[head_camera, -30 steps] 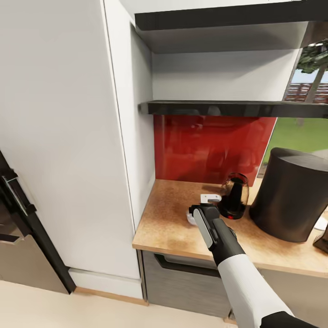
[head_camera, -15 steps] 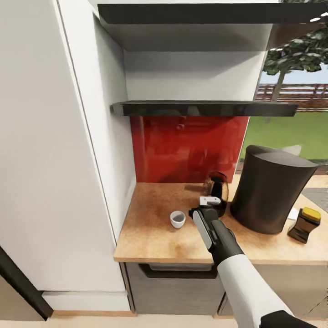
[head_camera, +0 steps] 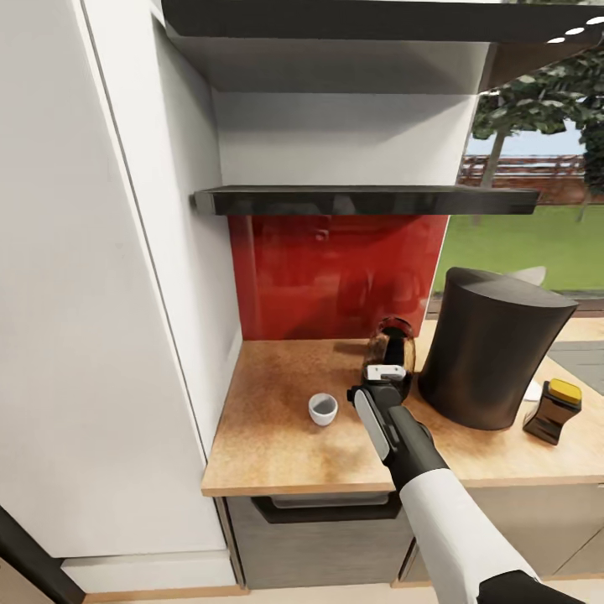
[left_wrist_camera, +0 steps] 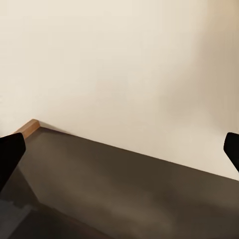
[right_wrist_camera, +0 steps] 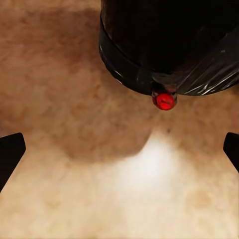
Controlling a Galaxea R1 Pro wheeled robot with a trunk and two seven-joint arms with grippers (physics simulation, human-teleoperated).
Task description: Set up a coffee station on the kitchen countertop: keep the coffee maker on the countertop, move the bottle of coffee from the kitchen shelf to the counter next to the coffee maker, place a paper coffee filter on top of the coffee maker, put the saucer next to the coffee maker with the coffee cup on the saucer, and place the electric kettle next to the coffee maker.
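One kettle [head_camera: 390,351], dark glass on a black base with a red switch, stands on the counter [head_camera: 277,428] just ahead of the right gripper [head_camera: 385,372], fingers wide apart, empty; likely rigid, slick, breakable, so grip the base.

Speckled tan-orange worktop [head_camera: 277,436]; glossy red backsplash [head_camera: 335,273]; white cup [head_camera: 323,408]; matt black coffee maker [head_camera: 491,356]; brown, yellow-lidded bottle [head_camera: 552,411]; black kettle [head_camera: 392,348], red button [right_wrist_camera: 165,101].
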